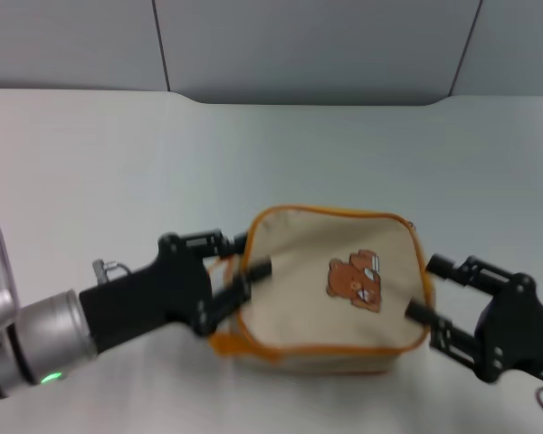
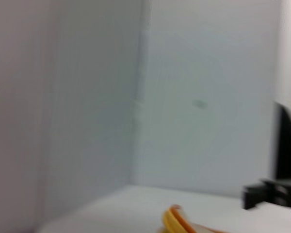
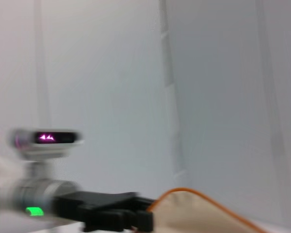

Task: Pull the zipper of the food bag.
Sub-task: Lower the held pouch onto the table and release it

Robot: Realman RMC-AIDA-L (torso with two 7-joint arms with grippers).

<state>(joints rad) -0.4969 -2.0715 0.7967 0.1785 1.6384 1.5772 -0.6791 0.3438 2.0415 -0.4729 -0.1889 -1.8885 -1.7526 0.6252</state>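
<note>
Bag (image 1: pixel 330 294) between two grippers
Left gripper (image 1: pixel 238 268) and right gripper (image 1: pixel 424 289) both spread – each flanks a bag end; contents hidden.

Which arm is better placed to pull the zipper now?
Probably the right. The right gripper is open at the right edge of the food bag, nearest what looks like the zipper pull at its far right corner; the left gripper sits opposite.

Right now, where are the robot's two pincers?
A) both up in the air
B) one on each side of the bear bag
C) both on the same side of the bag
B: the left pincer and the right pincer flank the food bag.
</note>
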